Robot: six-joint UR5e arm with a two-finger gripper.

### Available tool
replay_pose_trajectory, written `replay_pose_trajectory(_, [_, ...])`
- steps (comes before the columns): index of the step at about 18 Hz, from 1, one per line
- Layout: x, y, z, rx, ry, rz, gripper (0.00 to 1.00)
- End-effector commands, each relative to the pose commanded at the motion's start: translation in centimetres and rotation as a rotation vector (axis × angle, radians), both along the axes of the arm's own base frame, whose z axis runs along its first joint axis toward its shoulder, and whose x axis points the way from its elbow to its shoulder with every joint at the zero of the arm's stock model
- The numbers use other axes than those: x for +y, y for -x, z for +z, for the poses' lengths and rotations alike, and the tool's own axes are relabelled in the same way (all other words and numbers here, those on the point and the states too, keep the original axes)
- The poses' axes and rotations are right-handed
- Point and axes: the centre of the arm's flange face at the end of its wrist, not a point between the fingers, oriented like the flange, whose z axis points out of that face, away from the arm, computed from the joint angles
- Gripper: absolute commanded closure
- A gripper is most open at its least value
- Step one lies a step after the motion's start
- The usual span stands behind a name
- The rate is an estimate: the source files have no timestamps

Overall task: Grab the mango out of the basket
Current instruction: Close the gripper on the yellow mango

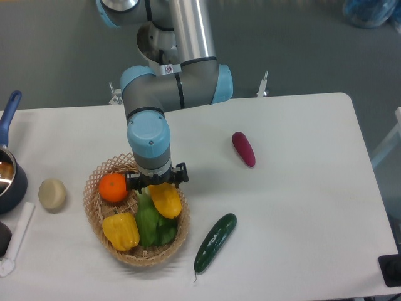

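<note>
The mango (166, 200), a smooth yellow-orange oval, lies in the right half of the woven wicker basket (182, 231), resting on a green pepper (150, 224). My gripper (156, 185) points straight down over the mango's upper left end, right at or on it. The wrist and its black bracket hide the fingers, so their spread cannot be made out. Nothing is lifted; the mango lies among the other produce.
Also in the basket are a round orange (113, 187) at the left and a lumpy yellow bell pepper (121, 230) at the front. On the table lie a cucumber (215, 242), a purple eggplant (244, 148), a pale potato (52, 194) and a dark pot (9, 179) at the left edge.
</note>
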Motion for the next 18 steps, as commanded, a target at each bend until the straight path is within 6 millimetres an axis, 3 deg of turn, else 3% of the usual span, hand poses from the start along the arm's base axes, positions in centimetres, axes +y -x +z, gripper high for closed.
replay_pose_trajectory(10, [0.39,-0.09,-0.31,0.025,0.021,-0.015,0.01])
replay_pose_trajectory(18, [0.63,-0.54,-0.10,0.037,0.025,-0.025,0.12])
